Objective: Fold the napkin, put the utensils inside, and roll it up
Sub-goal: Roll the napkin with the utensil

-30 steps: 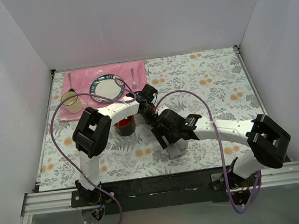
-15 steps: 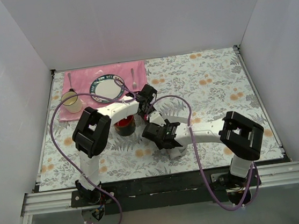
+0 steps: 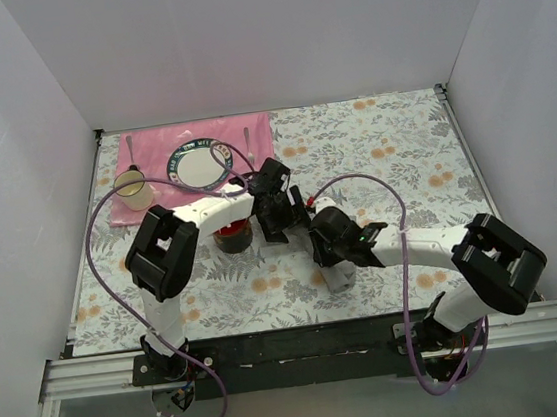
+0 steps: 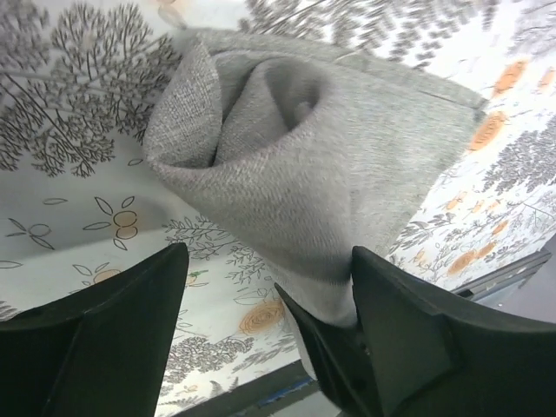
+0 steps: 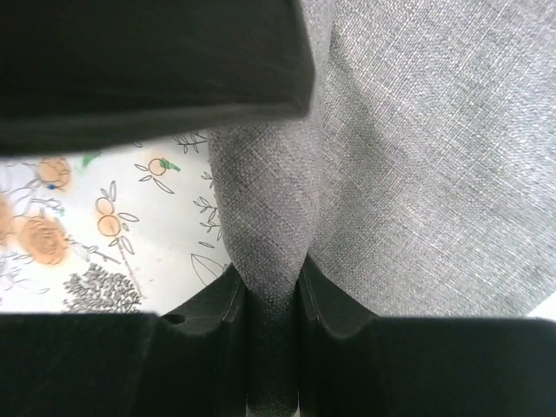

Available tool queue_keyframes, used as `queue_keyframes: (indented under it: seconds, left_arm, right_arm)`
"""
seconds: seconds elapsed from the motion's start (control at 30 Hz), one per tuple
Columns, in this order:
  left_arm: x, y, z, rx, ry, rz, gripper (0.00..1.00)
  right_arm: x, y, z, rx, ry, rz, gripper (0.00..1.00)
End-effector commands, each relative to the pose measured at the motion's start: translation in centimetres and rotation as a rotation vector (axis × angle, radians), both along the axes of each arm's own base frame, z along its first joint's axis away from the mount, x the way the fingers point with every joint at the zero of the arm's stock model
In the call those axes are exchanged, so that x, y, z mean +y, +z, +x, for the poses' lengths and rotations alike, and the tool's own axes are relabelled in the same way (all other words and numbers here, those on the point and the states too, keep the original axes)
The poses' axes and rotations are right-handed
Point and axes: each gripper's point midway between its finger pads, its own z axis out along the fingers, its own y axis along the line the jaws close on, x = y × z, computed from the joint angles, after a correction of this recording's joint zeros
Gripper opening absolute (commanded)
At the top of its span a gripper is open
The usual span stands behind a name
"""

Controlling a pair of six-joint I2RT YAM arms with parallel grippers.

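Newly released, left tool [image 4: 265, 261] gapes over the bunched, rolled grey napkin [image 4: 295, 156], right tool [image 5: 269, 287] pinching its fold.

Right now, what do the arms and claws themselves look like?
The left arm and right arm are white tubes with blocky black joints. A purple cable loops along each. The left claw and right claw have broad matte black fingers.
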Motion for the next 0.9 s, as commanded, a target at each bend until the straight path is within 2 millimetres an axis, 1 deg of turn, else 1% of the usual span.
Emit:
queue_keyframes:
  seconds: [0.0, 0.03, 0.1, 0.13, 0.17, 0.2, 0.23, 0.27, 0.3, 0.33, 0.37, 0.4, 0.43, 0.5, 0.53, 0.57, 0.6, 0.63, 0.73, 0.77, 0.83, 0.87]
  left_arm:
    - [-0.6, 7.3, 3.2, -0.282, -0.09, -0.052, 0.76]
    - [-0.6, 7.8, 3.3, -0.3, -0.1, -0.053, 0.77]
    - [-0.4, 8.8, 3.4, -0.331, -0.114, -0.054, 0.77]
    - [-0.4, 9.1, 3.4, -0.339, -0.119, -0.058, 0.77]
    - [-0.3, 9.1, 3.3, -0.342, -0.12, -0.06, 0.77]
    - [-0.2, 9.8, 3.0, -0.353, -0.119, -0.074, 0.76]
    - [0.0, 9.4, 2.6, -0.347, -0.12, -0.074, 0.75]
    - [-0.1, 9.6, 2.5, -0.359, -0.122, -0.093, 0.74]
    - [-0.3, 10.5, 2.1, -0.368, -0.125, -0.13, 0.73]
    - [0.0, 9.7, 1.4, -0.349, -0.13, -0.138, 0.72]
    - [-0.6, 10.2, 1.5, -0.372, -0.134, -0.177, 0.7]
    - [-1.0, 10.2, 0.8, -0.359, -0.157, -0.219, 0.65]
    - [-1.1, 9.6, 0.2, -0.342, -0.16, -0.238, 0.63]
    - [-2.0, 9.4, 0.1, -0.337, -0.174, -0.29, 0.55]
    - [-2.4, 8.6, -0.2, -0.302, -0.181, -0.308, 0.49]
    - [-2.8, 8.3, 0.0, -0.301, -0.186, -0.322, 0.47]
    - [-3.0, 7.9, 0.1, -0.295, -0.186, -0.328, 0.45]
    - [-3.1, 6.8, 0.4, -0.285, -0.181, -0.318, 0.43]
    - [-3.4, 5.8, 1.3, -0.287, -0.179, -0.307, 0.39]
    - [-3.4, 4.9, 1.6, -0.282, -0.178, -0.292, 0.36]
    - [-3.0, 3.9, 2.2, -0.271, -0.164, -0.277, 0.35]
    - [-2.7, 3.0, 2.4, -0.26, -0.157, -0.261, 0.34]
  right_arm:
    - [-0.2, -1.4, -1.7, 0.132, 0.083, 0.142, 0.01]
    - [0.2, -1.0, -1.5, 0.153, 0.104, 0.213, 0.01]
    - [0.0, -1.3, -1.7, 0.184, 0.124, 0.247, 0.01]
    - [0.1, -1.4, -2.0, 0.224, 0.145, 0.284, 0.01]
    - [0.3, -1.2, -1.8, 0.231, 0.153, 0.313, 0.01]
    - [0.1, -1.4, -1.9, 0.253, 0.154, 0.334, 0.01]
    - [0.0, -1.4, -2.2, 0.305, 0.164, 0.387, 0.01]
    - [0.3, -1.2, -1.8, 0.304, 0.174, 0.431, 0.01]
    - [0.1, -1.4, -2.1, 0.335, 0.171, 0.458, 0.01]
    - [-0.1, -1.6, -2.4, 0.393, 0.175, 0.503, 0.01]
    - [0.0, -1.7, -2.3, 0.408, 0.182, 0.529, 0.01]
    - [0.0, -1.7, -2.2, 0.424, 0.183, 0.551, 0.01]
    - [-0.2, -2.1, -2.7, 0.477, 0.18, 0.584, 0.01]
    - [-0.3, -2.1, -2.4, 0.49, 0.178, 0.619, 0.01]
    - [-0.6, -2.4, -2.5, 0.513, 0.166, 0.636, 0.01]
    - [-0.7, -2.4, -2.4, 0.527, 0.157, 0.649, 0.01]
    - [-0.7, -2.5, -2.3, 0.529, 0.155, 0.655, 0.01]
    - [-0.8, -2.6, -2.5, 0.551, 0.158, 0.665, 0.01]
    - [-1.0, -2.8, -2.5, 0.564, 0.152, 0.673, 0.01]
    - [-1.1, -2.9, -2.6, 0.569, 0.149, 0.673, 0.01]
    - [-1.4, -2.9, -2.5, 0.565, 0.145, 0.678, 0.01]
    - [-1.5, -3.0, -2.7, 0.57, 0.141, 0.679, 0.01]
